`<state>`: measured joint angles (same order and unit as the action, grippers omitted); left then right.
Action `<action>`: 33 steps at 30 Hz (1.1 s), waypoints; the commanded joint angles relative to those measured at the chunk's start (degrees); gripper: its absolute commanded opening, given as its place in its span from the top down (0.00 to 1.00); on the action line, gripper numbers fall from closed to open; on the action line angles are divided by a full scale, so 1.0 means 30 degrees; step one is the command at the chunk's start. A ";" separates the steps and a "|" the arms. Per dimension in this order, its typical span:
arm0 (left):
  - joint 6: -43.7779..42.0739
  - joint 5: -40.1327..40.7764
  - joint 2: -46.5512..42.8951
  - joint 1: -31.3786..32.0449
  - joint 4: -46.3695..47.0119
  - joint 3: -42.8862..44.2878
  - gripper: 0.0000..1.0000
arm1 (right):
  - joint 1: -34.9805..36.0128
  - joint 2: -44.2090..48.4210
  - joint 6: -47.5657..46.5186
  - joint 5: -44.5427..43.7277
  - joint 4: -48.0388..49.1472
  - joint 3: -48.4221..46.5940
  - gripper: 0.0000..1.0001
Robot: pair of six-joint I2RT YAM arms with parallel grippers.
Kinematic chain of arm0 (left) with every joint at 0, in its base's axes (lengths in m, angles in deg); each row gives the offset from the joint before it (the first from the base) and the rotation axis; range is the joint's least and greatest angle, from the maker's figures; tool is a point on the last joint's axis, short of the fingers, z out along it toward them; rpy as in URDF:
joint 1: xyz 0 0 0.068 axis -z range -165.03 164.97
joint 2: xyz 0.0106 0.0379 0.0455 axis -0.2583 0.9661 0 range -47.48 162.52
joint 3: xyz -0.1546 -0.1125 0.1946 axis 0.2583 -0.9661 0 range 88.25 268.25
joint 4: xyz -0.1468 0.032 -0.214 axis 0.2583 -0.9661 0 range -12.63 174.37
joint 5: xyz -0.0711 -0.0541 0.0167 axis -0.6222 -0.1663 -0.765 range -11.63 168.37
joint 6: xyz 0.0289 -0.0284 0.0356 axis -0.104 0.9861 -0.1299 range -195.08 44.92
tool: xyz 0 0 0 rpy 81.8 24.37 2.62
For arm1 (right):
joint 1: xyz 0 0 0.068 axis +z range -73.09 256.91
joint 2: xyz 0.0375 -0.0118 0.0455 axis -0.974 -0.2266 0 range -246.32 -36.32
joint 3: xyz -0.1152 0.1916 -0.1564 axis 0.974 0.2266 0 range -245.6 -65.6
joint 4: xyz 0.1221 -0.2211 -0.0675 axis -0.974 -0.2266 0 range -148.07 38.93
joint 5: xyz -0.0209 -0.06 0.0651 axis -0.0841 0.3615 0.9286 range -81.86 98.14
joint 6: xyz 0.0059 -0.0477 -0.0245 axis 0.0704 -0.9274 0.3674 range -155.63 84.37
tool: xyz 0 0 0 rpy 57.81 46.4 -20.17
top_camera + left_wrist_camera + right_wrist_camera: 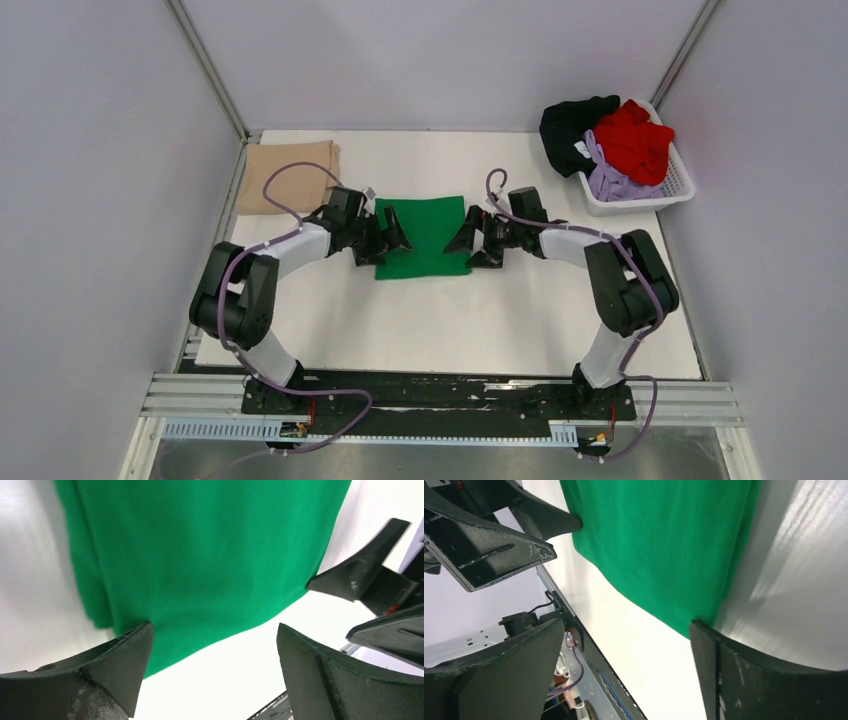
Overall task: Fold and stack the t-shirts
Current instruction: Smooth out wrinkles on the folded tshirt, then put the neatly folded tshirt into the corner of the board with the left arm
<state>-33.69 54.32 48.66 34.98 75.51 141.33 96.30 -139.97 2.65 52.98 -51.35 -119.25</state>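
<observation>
A bright green t-shirt [425,237] lies folded into a flat rectangle in the middle of the table; it also shows in the left wrist view [200,555] and the right wrist view [664,545]. My left gripper [392,240] is open at the shirt's left edge, with nothing between its jaws. My right gripper [467,243] is open at the shirt's right edge, also empty. A folded tan t-shirt [288,175] lies at the far left. Black [568,125], red [633,138] and lavender [615,180] t-shirts are heaped in the basket.
A white plastic basket [672,190] stands at the far right of the table. Grey walls close in the left, right and back. The arm bases sit on a black rail [440,395] at the near edge.
</observation>
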 commanded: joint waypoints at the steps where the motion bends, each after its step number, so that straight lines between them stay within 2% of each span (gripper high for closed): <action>1: -0.1237 0.2282 -0.2940 -0.0020 -0.2468 0.0370 0.00 | -0.0167 0.3389 -0.1816 -0.1950 -0.0804 0.0179 0.00; 4: -0.1964 0.5609 -0.3757 -0.0042 -0.3698 0.1362 0.00 | -0.0209 0.5343 -0.2355 -0.3922 -0.0735 0.0641 0.00; 7: -0.2571 0.7345 -0.3004 -0.0237 -0.4962 0.2339 0.00 | -0.0623 0.6742 -0.2412 -0.4543 -0.0769 0.1478 0.00; 12: -0.2919 0.6781 0.0436 -0.0715 -0.5272 0.4150 0.00 | -0.1389 0.8529 -0.2237 -0.4443 -0.1341 0.2997 0.00; 15: -0.3067 0.6571 0.2518 -0.0722 -0.5382 0.5130 0.00 | -0.1567 0.9932 -0.3350 -0.4756 -0.2454 0.3615 0.00; 23: -0.2363 0.5740 0.4563 0.0197 -0.4811 0.5656 0.01 | -0.2032 1.2894 -0.4958 -0.7591 -0.4874 0.4618 0.00; 26: -0.2095 0.5940 0.5356 0.0855 -0.5165 0.5982 0.06 | -0.2093 1.3555 -0.5039 -0.7916 -0.5016 0.4784 0.00; 30: -0.1764 0.7657 0.6637 0.2093 -0.6375 0.7140 0.16 | -0.2119 1.4181 -0.5056 -0.8003 -0.5051 0.4914 0.00; 32: -0.1627 0.8943 0.7481 0.2610 -0.7506 0.8310 0.25 | -0.2129 1.4392 -0.5056 -0.8107 -0.5043 0.5026 0.00; 33: -0.1574 0.9882 0.7800 0.2789 -0.8369 0.9088 0.33 | -0.2130 1.4498 -0.5056 -0.8192 -0.5044 0.5110 0.00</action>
<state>-40.47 77.55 64.92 40.18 59.14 165.13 90.21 -98.66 -11.01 30.14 -66.71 -104.65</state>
